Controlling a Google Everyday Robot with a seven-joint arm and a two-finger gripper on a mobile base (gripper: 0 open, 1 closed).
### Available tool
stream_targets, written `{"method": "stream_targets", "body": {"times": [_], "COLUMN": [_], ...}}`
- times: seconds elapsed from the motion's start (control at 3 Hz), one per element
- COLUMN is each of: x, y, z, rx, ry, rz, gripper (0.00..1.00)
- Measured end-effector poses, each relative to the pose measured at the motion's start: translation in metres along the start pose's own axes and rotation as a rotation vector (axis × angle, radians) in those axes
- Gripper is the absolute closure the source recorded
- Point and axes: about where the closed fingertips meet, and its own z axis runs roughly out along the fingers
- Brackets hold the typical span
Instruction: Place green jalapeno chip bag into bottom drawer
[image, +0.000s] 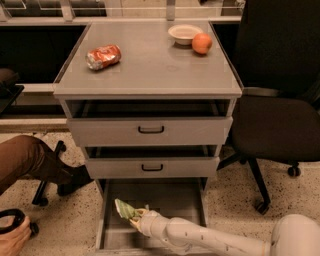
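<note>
The robot's two-finger gripper (136, 220) sits low inside the cabinet's open lowest tray, its jaws closed narrowly on one end of the green jalapeno chip bag (125, 208), a small crumpled light-green foil packet with pale patches. The bag juts up and to the left from the jaws, over the left part of the bottom drawer (172, 199), a deep plain grey tray pulled fully out. Whether the bag's lower edge touches the drawer floor cannot be told. Behind the gripper, the smooth white robot arm (210, 240) runs off to the lower right. Above the tray, the middle drawer (150, 167) and the top drawer (150, 131), both grey with small black handles, stand slightly open. On the flat grey cabinet top (150, 75) lie a crushed orange-red can (103, 56), a shallow white bowl (184, 34) and a round orange fruit (201, 43) just beside the bowl. A black office chair (280, 115) stands to the right, and a person's brown-trousered leg (30, 160) shows at the left. The task appears to be at the placing step, with the bag already inside the drawer's outline. The next move likely calls for opening the jaws to drop the bag, then lifting the arm clear without catching the middle drawer's front.
</note>
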Motion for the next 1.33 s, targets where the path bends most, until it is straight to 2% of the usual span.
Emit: {"method": "stream_targets", "body": {"times": [0.33,0.67,1.0,1.33], "x": [0.031,0.052,0.078,0.102], "y": [-0.023,-0.039,-0.052,-0.058], "z": [0.026,0.046,0.068,0.082], "rx": [0.070,0.120,0.109,0.076], "ry": [0.042,0.132,0.247,0.343], "rz": [0.017,0.006,0.015,0.050], "gripper": [1.00,1.00,1.00,1.00]}}
